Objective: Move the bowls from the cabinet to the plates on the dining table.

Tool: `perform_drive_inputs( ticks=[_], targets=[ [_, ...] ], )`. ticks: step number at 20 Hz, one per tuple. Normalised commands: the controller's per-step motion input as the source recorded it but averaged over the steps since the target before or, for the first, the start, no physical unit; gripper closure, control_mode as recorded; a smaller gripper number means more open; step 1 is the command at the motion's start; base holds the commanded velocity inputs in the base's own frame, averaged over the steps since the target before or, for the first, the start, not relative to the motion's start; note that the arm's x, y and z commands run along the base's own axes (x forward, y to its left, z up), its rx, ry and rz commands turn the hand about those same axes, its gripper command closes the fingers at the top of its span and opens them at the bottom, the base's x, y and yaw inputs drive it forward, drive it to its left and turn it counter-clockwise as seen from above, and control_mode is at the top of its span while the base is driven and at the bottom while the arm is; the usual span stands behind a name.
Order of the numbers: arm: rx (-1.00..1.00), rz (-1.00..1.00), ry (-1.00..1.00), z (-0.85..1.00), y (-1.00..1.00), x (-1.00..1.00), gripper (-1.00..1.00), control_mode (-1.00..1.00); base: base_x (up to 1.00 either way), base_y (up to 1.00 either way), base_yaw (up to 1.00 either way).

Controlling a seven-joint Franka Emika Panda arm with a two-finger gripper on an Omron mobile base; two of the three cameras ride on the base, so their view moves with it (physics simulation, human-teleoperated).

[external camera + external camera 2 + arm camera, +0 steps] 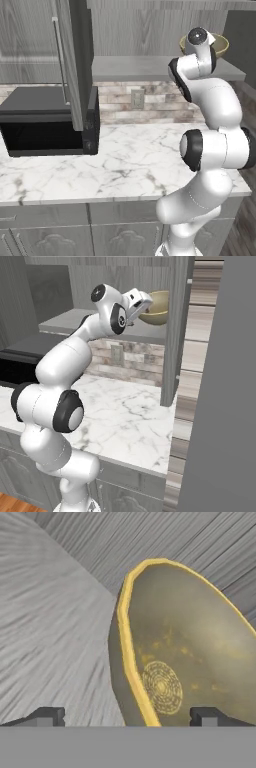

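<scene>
One cabinet (pixel 176 331) fills the upper part of the right base view, its grey wood-grain door swung open and a plain shelf (pixel 150 67) across the upper middle of the left base view. Below lies a white marble counter (pixel 125 165), with a black microwave (pixel 47 122) at the left. One bowl (pixel 156 307) rests on the shelf at upper centre: olive-tan, yellowish rim, ring pattern inside. Gripper (pixel 127 717) spread wide, fingertips (pixel 47 716) either side of the rim, apparently not touching.
</scene>
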Motion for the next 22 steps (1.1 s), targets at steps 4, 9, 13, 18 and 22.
perform_drive_inputs(
  ticks=[4, 9, 13, 18, 22],
  targets=[
    [0.0, 0.0, 0.0, -0.23, -0.01, 0.1, 1.0, -1.0, 0.0, 0.0, 0.0],
    [0.0, 0.0, 0.05, -0.23, -0.01, 0.05, 1.0, -1.0, 0.0, 0.0, 0.0],
    [0.0, 0.01, 0.11, -0.13, -0.06, 0.0, 1.0, -1.0, 0.0, 0.0, 0.0],
    [0.0, 0.01, 0.06, -0.06, 0.04, 0.0, 1.0, -1.0, 0.0, 0.0, 0.0],
    [0.0, 0.0, 0.0, -0.01, 0.19, -0.06, 1.0, -1.0, 0.0, 0.0, 0.0]
  ],
)
